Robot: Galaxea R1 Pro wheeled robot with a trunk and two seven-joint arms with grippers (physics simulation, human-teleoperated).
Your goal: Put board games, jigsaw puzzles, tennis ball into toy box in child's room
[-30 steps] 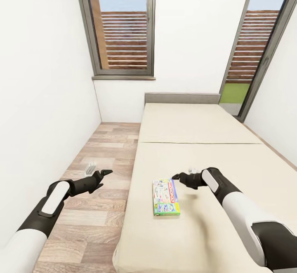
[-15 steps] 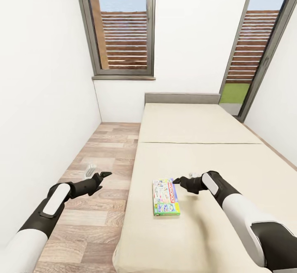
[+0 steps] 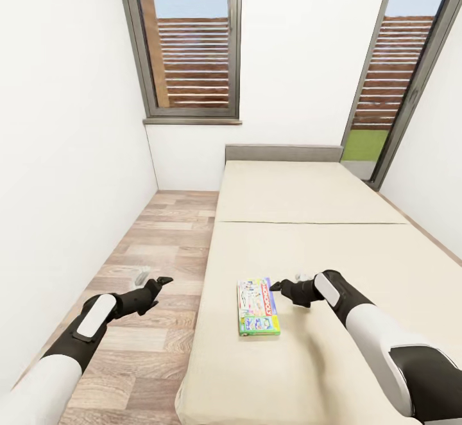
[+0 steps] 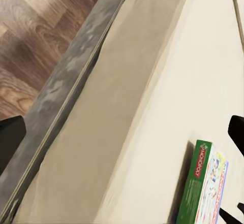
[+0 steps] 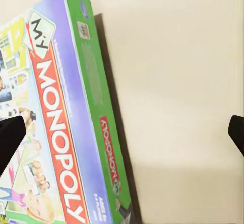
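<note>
A colourful Monopoly board game [image 3: 257, 306] lies flat on the beige bed [image 3: 308, 200], close to its left edge. My right gripper [image 3: 277, 285] hovers open just right of the box's far end, a little above the mattress. In the right wrist view the box [image 5: 61, 132] with its green side sits between the spread fingertips [image 5: 11, 137], off to one side. My left gripper [image 3: 162, 281] hangs open over the wooden floor, left of the bed. The left wrist view looks across the bed's side toward the box [image 4: 203, 188].
Wooden floor [image 3: 160, 239] runs between the white left wall and the bed. A grey headboard [image 3: 283, 152] and a window [image 3: 186, 40] stand at the far wall. A tall glazed door [image 3: 398, 85] is at the far right.
My left arm has dropped and drawn back a little over the floor. My right gripper has sunk slightly toward the bed beside the box. The box has not moved.
</note>
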